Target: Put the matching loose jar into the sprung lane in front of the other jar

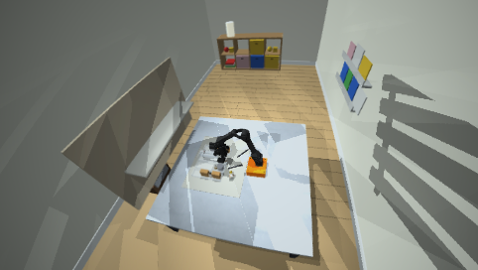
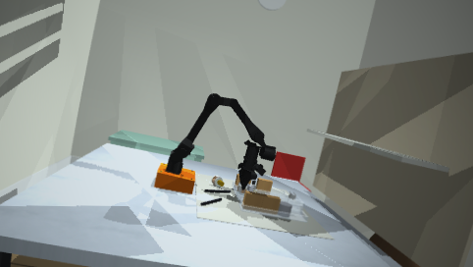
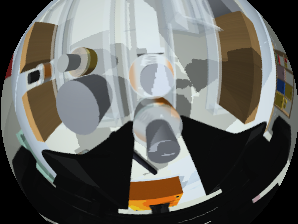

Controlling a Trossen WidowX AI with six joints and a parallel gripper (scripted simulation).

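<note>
We see the arm (image 2: pixel 216 110) reaching from its orange base (image 2: pixel 175 179) over the table (image 2: pixel 74 211) and bending down to the clear rack (image 2: pixel 282 208) on the pale mat (image 2: pixel 216 211). The hand (image 2: pixel 245 183) points down at the rack's near end and is clamped on a jar (image 3: pixel 160 135); its fingers stand part-way apart with the jar between them. In the wrist view this held jar is clear and orange-tinted with a grey cylindrical cap, sitting at centre just above the hand's dark body, in line with a narrow clear lane (image 3: pixel 160 43) that runs away up the frame. A second jar (image 3: pixel 152 75) with an orange-tinted rim stands in that lane just beyond the held one; we cannot tell whether the two touch. To the left, in a neighbouring lane, lies a larger grey can (image 3: pixel 81 104), with a smaller capped jar (image 3: pixel 79 63) behind it. Brown boxes (image 2: pixel 261 200) flank the lanes. Near the base on the table lie a small loose jar (image 2: pixel 217 182) and two dark pens (image 2: pixel 211 201). We cannot tell whether the held jar rests on the lane floor.
</note>
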